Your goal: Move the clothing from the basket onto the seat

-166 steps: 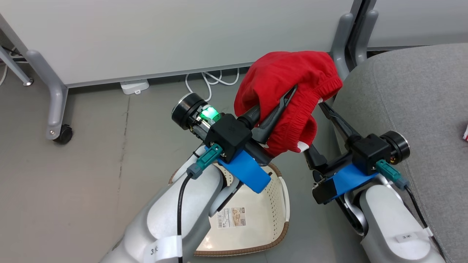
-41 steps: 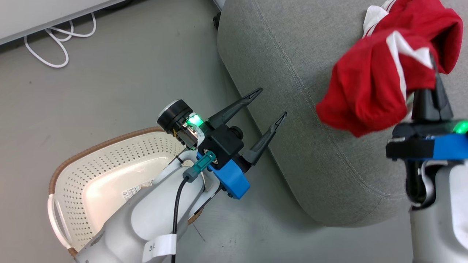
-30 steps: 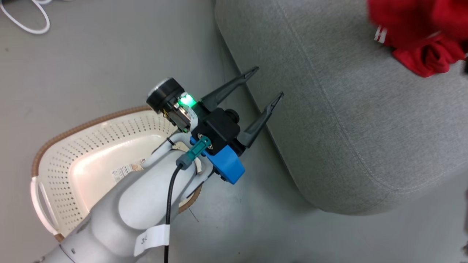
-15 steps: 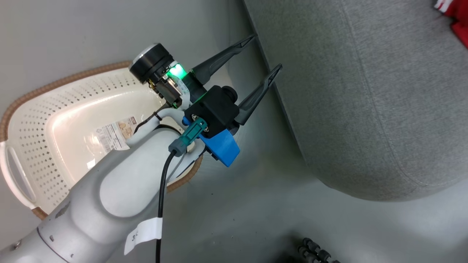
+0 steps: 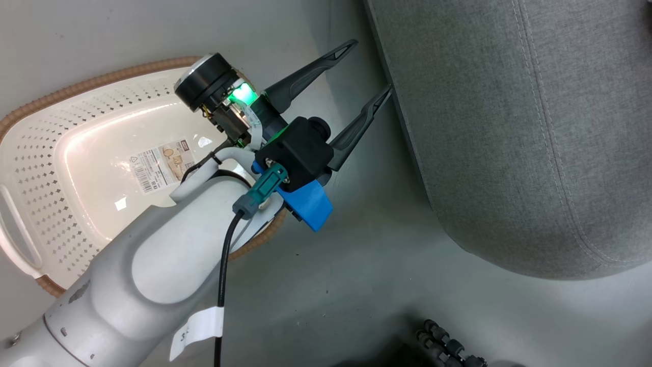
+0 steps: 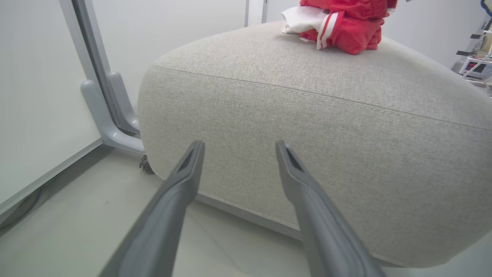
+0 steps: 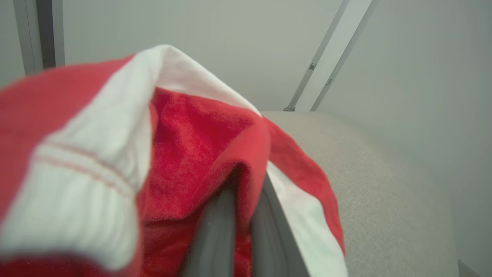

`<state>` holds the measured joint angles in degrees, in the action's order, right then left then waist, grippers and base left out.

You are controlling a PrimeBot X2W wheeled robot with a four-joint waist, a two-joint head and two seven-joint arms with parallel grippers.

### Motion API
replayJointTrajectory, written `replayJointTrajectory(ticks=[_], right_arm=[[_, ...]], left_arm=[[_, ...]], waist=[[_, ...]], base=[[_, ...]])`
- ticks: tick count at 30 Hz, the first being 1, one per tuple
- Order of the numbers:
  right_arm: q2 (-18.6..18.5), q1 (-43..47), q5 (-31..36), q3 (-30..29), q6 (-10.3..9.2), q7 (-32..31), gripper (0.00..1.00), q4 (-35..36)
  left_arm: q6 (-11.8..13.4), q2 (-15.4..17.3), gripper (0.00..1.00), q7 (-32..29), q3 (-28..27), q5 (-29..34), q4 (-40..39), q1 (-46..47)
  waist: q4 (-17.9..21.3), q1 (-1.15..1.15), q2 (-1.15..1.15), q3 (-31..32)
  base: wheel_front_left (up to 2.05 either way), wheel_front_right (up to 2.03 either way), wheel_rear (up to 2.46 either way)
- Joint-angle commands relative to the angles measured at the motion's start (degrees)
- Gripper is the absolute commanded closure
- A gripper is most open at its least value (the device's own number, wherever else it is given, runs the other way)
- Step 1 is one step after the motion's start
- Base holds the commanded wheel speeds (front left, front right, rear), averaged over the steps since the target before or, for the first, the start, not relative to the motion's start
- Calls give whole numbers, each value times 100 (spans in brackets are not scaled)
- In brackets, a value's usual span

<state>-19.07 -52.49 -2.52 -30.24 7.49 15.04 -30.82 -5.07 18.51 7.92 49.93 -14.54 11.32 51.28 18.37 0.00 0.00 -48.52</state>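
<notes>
Grey seat (image 6: pixel 307 115), clothing (image 7: pixel 192 146) bunched shapeless in clamped right fingers (image 7: pixel 215 238), left fingers (image 6: pixel 169 207) spread

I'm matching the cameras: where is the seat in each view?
Head view: seat at the right, beside the left gripper.
Left wrist view: seat across centre and right, clothing on top.
Right wrist view: seat at right, beyond the clothing.
Shared landmark: the clothing, in both wrist views.

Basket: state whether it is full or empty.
Empty where visible: the basket shows bare floor and label sticker; the left forearm hides part.
</notes>
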Motion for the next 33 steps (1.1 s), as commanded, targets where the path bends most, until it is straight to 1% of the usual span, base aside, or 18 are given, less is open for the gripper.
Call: replayJointTrajectory(ticks=[1, 4, 5, 6, 7, 13, 17, 20, 26, 33], right_arm=[[51, 73, 42, -17, 1, 21, 100, -76], [92, 109, 94, -32, 1, 21, 100, -181], [106, 125, 94, -40, 1, 21, 98, -194], [117, 153, 88, -64, 1, 21, 52, -196], [131, 212, 60, -88, 1, 21, 0, -153], [208, 919, 9, -112, 1, 21, 0, 503], [220, 1497, 44, 33, 1, 21, 0, 922], [332, 1845, 24, 176, 1, 21, 0, 1268], [479, 2324, 44, 792, 1, 21, 0, 1911], [637, 2557, 38, 1791, 1, 21, 0, 2199]], left_arm=[[12, 13, 0, 0, -7, 17, -19, 100], [18, 23, 0, 17, 1, -8, -3, 109], [24, 31, 0, 30, 3, -14, 13, 104], [28, 34, 0, 42, 7, -25, 28, 91], [33, 27, 0, 54, 12, -37, 42, 78], [86, -92, 0, 266, 20, -111, 179, -53], [165, -170, 0, 460, -44, -221, 333, -185], [255, -225, 0, 594, -138, -346, 461, -345], [492, -355, 0, 726, -626, -614, 615, -733], [661, -496, 0, 732, -1608, -543, 289, -1402]], waist=[[-11, 0, 0, -10], [-11, 0, 0, 7], [-5, 0, 0, 26], [0, 0, 0, 52], [2, 0, 0, 82], [-23, 0, 0, 407], [-61, 0, 0, 762], [-107, 0, 0, 1083], [-355, 0, 0, 1794], [-766, 0, 0, 2557]], base=[[0, 0, 0], [0, 0, 0], [0, 0, 0], [0, 0, 0], [0, 0, 0], [0, 0, 0], [0, 0, 0], [0, 0, 0], [0, 0, 0], [0, 0, 0]])
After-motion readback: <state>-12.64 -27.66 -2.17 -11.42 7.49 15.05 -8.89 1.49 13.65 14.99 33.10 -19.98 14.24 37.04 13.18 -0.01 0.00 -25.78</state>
